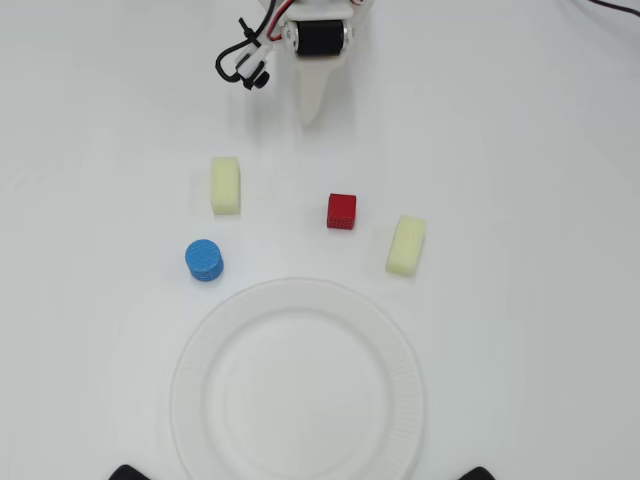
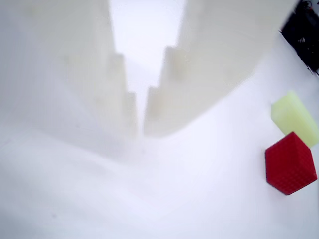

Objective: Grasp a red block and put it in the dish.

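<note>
One arm: enters the overhead view at the top edge, its white gripper (image 1: 310, 115) pointing down toward the table (image 1: 520, 150), well apart from every block.
Gripper state: fingers (image 2: 114, 94) nearly pressed together in the wrist view, a thin slit between the tips, nothing held.
Left yellow block (image 1: 226, 185): upright oblong, above the blue cylinder (image 1: 204, 260).
Red block (image 1: 341, 211): on the table, below and slightly right of the gripper, above the dish (image 1: 297, 380) rim, not touching it.
Right yellow block (image 1: 406, 245): tilted, just right of the red block.
Dish: holds nothing.
Wrist view only: red block (image 2: 290, 163) at right, one yellow block (image 2: 295, 117) just behind it; dish and cylinder out of frame.
</note>
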You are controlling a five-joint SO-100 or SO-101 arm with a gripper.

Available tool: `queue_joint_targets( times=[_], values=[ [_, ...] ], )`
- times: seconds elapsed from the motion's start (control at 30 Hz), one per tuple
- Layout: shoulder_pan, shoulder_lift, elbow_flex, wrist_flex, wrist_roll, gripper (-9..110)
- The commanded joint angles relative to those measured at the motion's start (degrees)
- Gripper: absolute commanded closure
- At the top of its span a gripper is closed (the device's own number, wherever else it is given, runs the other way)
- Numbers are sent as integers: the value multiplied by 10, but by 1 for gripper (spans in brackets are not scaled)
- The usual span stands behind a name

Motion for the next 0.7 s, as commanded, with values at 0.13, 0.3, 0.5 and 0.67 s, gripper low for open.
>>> queue_joint_targets(
  times=[0.13, 0.3, 0.5, 0.67],
  values=[
    [-7, 106, 47, 46, 2, 101],
    [-5, 101, -18, 51, -1, 101],
    [-34, -8, -92, 17, 8, 101],
    [-38, -137, -173, -21, 24, 101]
  ],
)
